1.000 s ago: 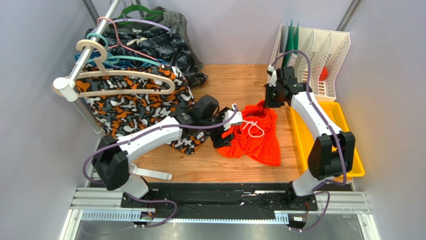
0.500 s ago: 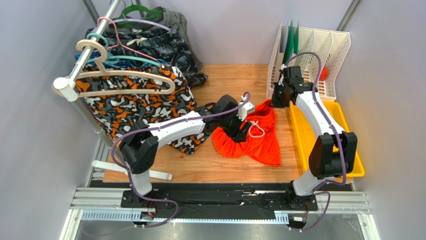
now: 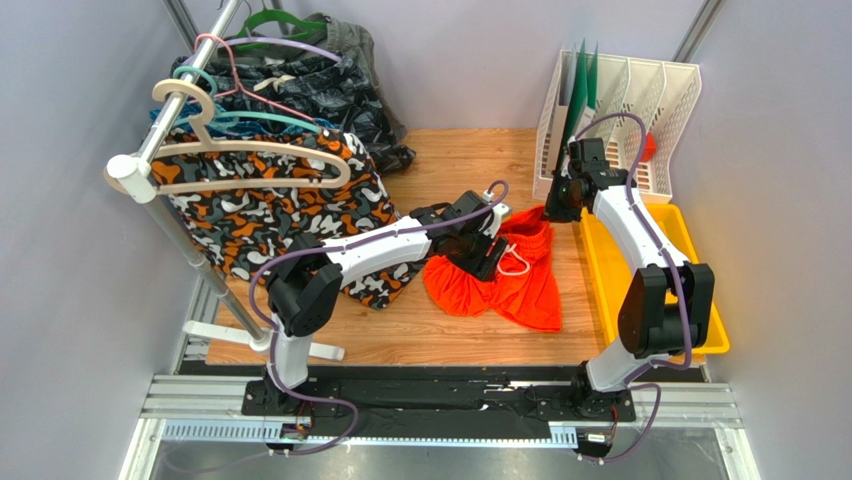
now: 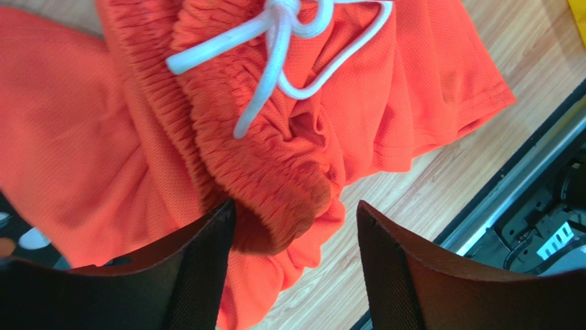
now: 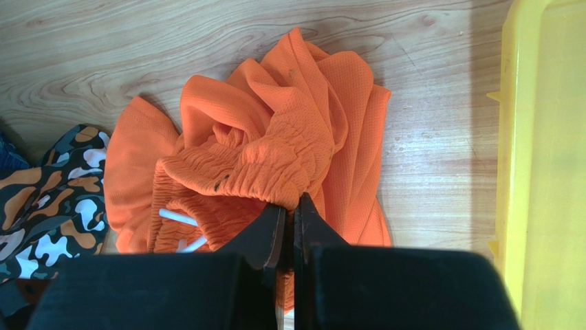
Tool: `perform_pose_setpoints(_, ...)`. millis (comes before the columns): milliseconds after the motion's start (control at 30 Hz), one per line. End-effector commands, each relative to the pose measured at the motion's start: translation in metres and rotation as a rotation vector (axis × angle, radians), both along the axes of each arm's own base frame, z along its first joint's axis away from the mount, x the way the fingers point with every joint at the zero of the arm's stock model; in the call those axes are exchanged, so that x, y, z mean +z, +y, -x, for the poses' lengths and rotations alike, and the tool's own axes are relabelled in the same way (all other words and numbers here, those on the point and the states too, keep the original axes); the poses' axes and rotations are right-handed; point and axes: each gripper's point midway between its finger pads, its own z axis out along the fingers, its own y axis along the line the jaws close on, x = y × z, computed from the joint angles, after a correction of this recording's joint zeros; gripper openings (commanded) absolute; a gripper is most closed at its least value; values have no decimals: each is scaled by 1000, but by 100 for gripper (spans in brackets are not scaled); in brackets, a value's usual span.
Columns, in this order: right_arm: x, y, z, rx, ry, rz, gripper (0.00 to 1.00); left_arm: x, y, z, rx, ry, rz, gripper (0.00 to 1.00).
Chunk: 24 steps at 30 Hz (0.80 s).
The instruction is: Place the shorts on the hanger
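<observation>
On the wooden table (image 3: pixel 450 160), the shorts (image 3: pixel 520 290) lie crumpled, well right of the hanger (image 3: pixel 250 148) on its rail (image 3: pixel 148 150). Pinching their far edge, the right gripper (image 5: pixel 289 206) is closed; the left gripper (image 4: pixel 296 206) straddles the bunched waistband (image 4: pixel 275 165), jaws wide, unclamped.

From above, the left pincer (image 4: pixel 294 218) tips are too small and dark to pick out. The right pincer (image 5: pixel 289 205) probably pinches the shorts (image 5: pixel 275 148), but the nipped fabric is hidden between its tips. The left wrist view crops the drawstring (image 4: pixel 280 15) knot at the top edge.
</observation>
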Motion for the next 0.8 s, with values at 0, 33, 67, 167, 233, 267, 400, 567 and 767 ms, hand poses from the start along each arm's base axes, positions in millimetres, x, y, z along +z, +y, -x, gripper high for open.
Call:
perform_pose_setpoints(0,17,-2,-5,-21,-65,-23,0,50,11,-3,33,-108,49,69)
perform_pose_setpoints(33,18,-1,-4,-16,-69,-27,0,52,14,-1,29,-119,46,69)
perform_pose_setpoints(67,16,-1,-3,-17,-66,-26,0,57,18,0,30,-135,48,69)
perform_pose_setpoints(167,15,-1,-1,-17,-65,-37,0,36,33,9,58,-96,-6,66)
perform_pose_setpoints(233,16,1,2,-15,-67,-46,0,24,41,11,75,-69,-35,65)
perform_pose_setpoints(267,16,2,4,-15,-69,-48,0,28,39,11,77,-76,-1,64)
perform_pose_setpoints(400,15,3,8,-20,-68,-62,0,43,22,18,26,-54,84,64)
perform_pose_setpoints(567,15,3,10,-29,-68,-70,0,28,-2,12,26,34,72,69)
perform_pose_setpoints(767,16,3,15,-27,-69,-74,0,23,-24,0,65,60,98,71)
